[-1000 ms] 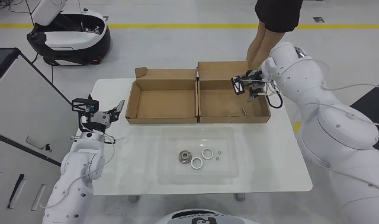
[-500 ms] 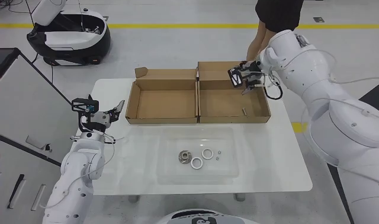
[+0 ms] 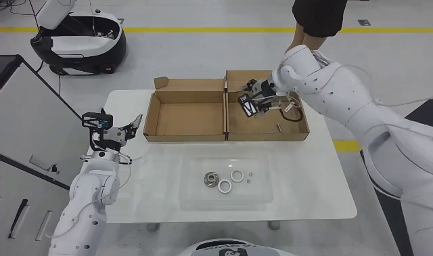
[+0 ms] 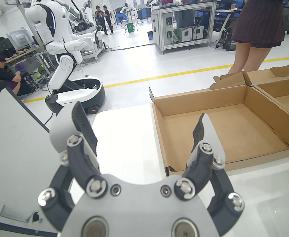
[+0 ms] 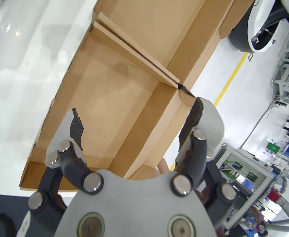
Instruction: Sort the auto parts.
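Observation:
Two open cardboard boxes stand side by side at the back of the table: the left box (image 3: 184, 118) (image 4: 228, 134) is empty, and the right box (image 3: 267, 120) (image 5: 110, 94) holds one small bolt (image 3: 279, 127). A clear tray (image 3: 189, 202) in front holds a metal hub (image 3: 210, 181), two white rings (image 3: 223, 186) (image 3: 237, 176) and small nuts (image 3: 249, 178). My right gripper (image 3: 252, 101) (image 5: 135, 106) hangs open and empty over the right box's left part. My left gripper (image 3: 128, 129) (image 4: 139, 114) is open and empty at the table's left edge, beside the left box.
A person stands just behind the right box. Another robot's base (image 3: 80, 43) sits on the floor at the back left. Bare white tabletop (image 3: 304, 181) lies on either side of the tray.
My right gripper has moved left across the right box, from its far right corner to its left part, staying open. The left arm has not moved.

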